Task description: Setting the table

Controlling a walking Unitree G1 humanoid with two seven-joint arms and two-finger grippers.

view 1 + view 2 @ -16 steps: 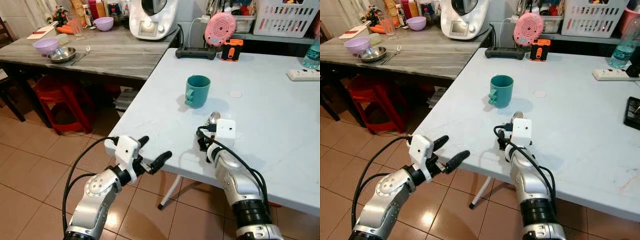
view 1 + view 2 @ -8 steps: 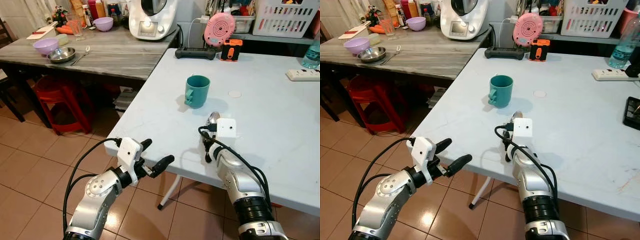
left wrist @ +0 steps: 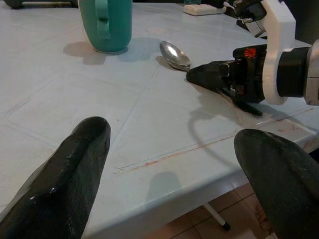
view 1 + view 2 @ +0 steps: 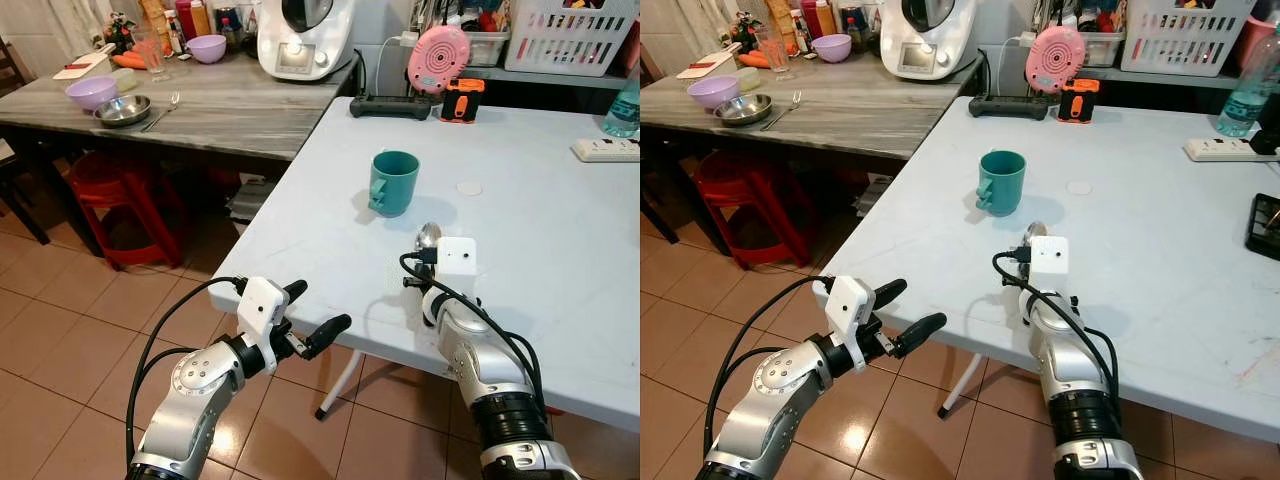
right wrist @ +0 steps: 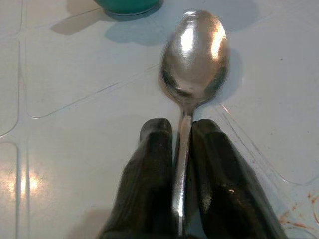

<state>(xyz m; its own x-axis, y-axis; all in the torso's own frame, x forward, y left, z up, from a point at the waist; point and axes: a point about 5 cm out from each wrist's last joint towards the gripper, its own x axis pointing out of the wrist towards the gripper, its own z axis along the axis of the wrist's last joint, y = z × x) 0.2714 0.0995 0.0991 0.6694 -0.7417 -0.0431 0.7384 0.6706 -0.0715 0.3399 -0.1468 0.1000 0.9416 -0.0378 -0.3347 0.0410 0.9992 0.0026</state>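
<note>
Steel spoon (image 5: 192, 64) lies on the white surface (image 4: 560, 240) beside the teal mug (image 4: 394, 182), handle clenched in the right gripper (image 5: 182, 149). Left gripper (image 3: 169, 164) hovers released. Dragging could nudge the mug.

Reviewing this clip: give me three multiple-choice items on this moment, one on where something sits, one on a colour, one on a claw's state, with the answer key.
1. Where is the spoon?
A. On the white table, near the mug
B. Inside the mug
C. On the floor

2. What colour is the mug?
A. Red
B. Teal green
C. Yellow

3. What is the right claw doing?
A. Hanging open above the mug
B. Shut on the mug's handle
C. Shut on the spoon's handle

Key: 1 A, the spoon's bowl lies on the tabletop just in front of the mug. 2 B, the mug is teal in both eye views. 3 C, the right wrist view shows both fingers pressed against the spoon's thin handle. The left claw is open at the table's edge.
</note>
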